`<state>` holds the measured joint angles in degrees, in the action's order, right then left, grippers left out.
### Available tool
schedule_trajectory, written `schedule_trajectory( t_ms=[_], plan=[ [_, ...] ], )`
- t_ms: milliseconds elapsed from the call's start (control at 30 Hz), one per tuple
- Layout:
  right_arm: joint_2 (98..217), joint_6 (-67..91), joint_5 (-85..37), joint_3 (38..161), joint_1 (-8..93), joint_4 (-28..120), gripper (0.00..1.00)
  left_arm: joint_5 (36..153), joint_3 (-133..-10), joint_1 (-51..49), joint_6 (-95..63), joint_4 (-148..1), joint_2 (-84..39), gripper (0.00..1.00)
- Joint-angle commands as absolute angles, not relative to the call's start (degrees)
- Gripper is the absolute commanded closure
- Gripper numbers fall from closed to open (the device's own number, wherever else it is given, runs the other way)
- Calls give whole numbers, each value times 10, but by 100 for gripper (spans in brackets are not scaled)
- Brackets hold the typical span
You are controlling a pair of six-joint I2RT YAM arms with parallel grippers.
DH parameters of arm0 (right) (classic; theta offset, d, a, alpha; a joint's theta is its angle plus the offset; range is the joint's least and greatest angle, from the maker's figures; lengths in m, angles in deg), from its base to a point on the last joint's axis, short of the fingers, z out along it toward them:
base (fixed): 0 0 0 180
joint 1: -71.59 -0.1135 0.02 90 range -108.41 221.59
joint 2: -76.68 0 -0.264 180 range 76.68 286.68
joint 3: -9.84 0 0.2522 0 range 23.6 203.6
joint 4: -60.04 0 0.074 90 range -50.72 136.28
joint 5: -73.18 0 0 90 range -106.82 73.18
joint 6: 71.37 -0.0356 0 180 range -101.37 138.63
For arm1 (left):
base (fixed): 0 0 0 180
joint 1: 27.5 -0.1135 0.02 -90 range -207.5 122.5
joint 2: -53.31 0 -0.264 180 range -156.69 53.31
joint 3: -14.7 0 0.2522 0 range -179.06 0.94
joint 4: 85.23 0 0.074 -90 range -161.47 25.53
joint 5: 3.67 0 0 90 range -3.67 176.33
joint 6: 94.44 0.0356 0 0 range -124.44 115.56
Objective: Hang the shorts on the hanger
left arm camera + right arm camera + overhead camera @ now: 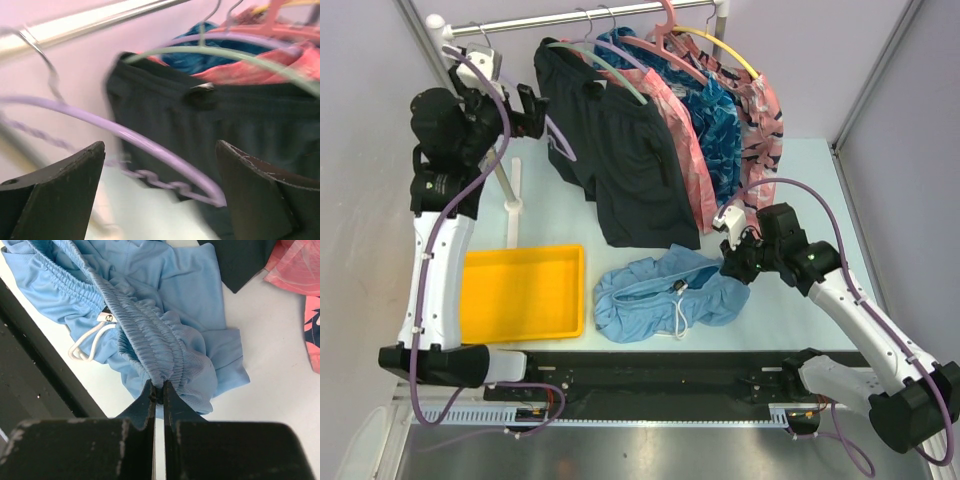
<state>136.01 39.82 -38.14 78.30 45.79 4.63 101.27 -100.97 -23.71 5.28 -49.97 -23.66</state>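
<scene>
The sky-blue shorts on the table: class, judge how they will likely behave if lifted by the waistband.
Probably floppy: the shorts lie crumpled in folds, so they should droop. Likely light, being thin fabric. The gathered waistband pinched in the right gripper looks ribbed, so it may resist slipping.

I see bright, even light, shadows soft; my left wrist view is smeared, hanger (150,146) and rail (90,22) blurred. The right wrist view shows the shorts (150,325) sharp.
</scene>
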Motion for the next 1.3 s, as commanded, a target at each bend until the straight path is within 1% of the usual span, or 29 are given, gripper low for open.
schedule_trajectory(
  t_ms=[0, 33, 167, 367, 633, 900, 1100, 1133, 1200, 1233, 1267],
  plan=[
    [1345, 393, -364, 796, 453, 68, 100, 1039, -954, -235, -221, -578, -195, 5],
    [1343, 394, -362, 796, 452, 68, 100, 1020, -932, -236, -236, -589, -191, 5],
    [1340, 396, -349, 800, 443, 60, 100, 998, -922, -272, -348, -612, -203, 7],
    [1339, 393, -334, 802, 433, 56, 100, 985, -885, -290, -438, -653, -213, 9],
    [1342, 391, -325, 803, 429, 57, 100, 981, -876, -295, -510, -706, -250, 9],
    [1342, 388, -313, 805, 425, 54, 100, 994, -886, -296, -555, -737, -284, 16],
    [1342, 384, -308, 806, 425, 53, 100, 1014, -892, -300, -573, -761, -292, 34],
    [1342, 383, -308, 806, 425, 52, 100, 1015, -894, -300, -577, -762, -294, 40],
    [1342, 383, -308, 806, 425, 52, 100, 1023, -899, -301, -580, -763, -295, 45],
    [1342, 383, -309, 806, 424, 53, 100, 1025, -899, -302, -584, -767, -295, 49],
    [1343, 383, -307, 806, 424, 55, 100, 1032, -900, -303, -584, -772, -295, 52]
  ],
)
